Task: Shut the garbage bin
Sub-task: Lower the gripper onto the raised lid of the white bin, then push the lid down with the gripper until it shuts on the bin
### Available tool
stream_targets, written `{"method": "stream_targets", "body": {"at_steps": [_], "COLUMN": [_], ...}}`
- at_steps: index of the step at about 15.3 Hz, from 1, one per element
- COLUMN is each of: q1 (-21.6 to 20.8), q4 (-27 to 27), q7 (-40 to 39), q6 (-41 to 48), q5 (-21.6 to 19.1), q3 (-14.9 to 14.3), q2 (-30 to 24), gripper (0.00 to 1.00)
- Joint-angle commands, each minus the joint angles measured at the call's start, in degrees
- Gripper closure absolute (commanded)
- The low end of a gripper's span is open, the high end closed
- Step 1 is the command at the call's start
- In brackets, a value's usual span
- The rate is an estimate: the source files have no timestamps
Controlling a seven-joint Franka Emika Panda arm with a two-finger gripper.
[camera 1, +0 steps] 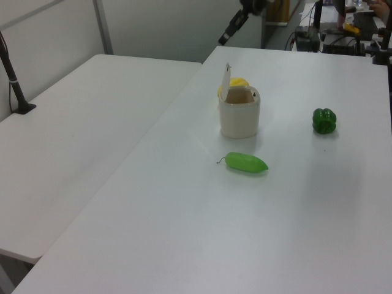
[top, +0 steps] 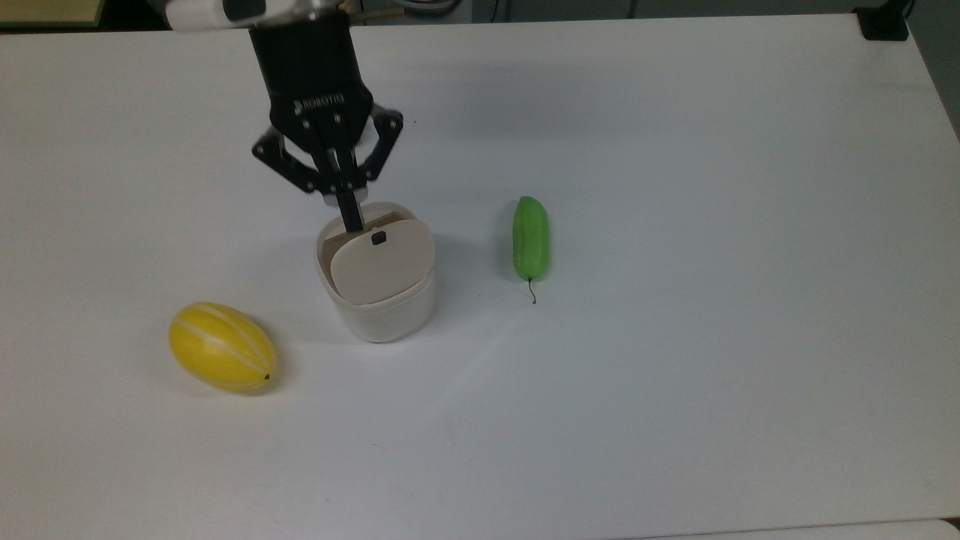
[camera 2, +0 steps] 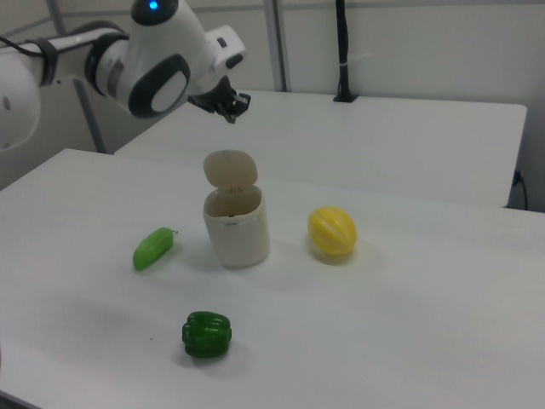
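We see the smooth cream-white plastic garbage bin (top: 386, 300), rounded-square, standing mid-table with its flat beige lid (top: 382, 261) upright, the black gripper (top: 351, 218) above its rim with fingers pressed together, a glossy yellow melon (top: 222, 347) and waxy green cucumber (top: 531, 238) flanking it.

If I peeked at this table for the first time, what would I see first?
Probably the big black gripper hanging above the little cream garbage bin in the middle of the table, whose lid stands up open. Then the bright toys around it: in the top view, a yellow melon to the bin's lower left and a light green cucumber to its right. In the right view, a dark green pepper sits nearest the camera.
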State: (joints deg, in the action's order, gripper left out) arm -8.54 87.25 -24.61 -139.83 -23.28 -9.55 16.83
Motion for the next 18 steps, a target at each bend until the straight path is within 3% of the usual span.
{"method": "stream_targets", "body": {"at_steps": [1, 5, 8, 12, 16, 18], "q1": [-0.3, -0.3, 0.0, 0.7, 0.7, 1.2], "q4": [-2.1, -1.4, -0.7, -1.0, -0.9, -0.8], "q7": [-4.2, -6.9, -9.4, -6.6, 5.5, 5.6], "q6": [-1.6, -0.6, 8.8, 20.4, 24.7, 25.4], "q5": [-1.3, -1.4, -0.7, 0.5, 12.1, 12.5], "q3": [0.1, 0.1, 0.1, -1.2, -1.2, -1.2], "q2": [3.6, 4.6, 3.9, 2.5, 2.7, 3.1], "gripper": [1.00, 1.00, 1.00, 1.00, 1.00, 1.00]}}
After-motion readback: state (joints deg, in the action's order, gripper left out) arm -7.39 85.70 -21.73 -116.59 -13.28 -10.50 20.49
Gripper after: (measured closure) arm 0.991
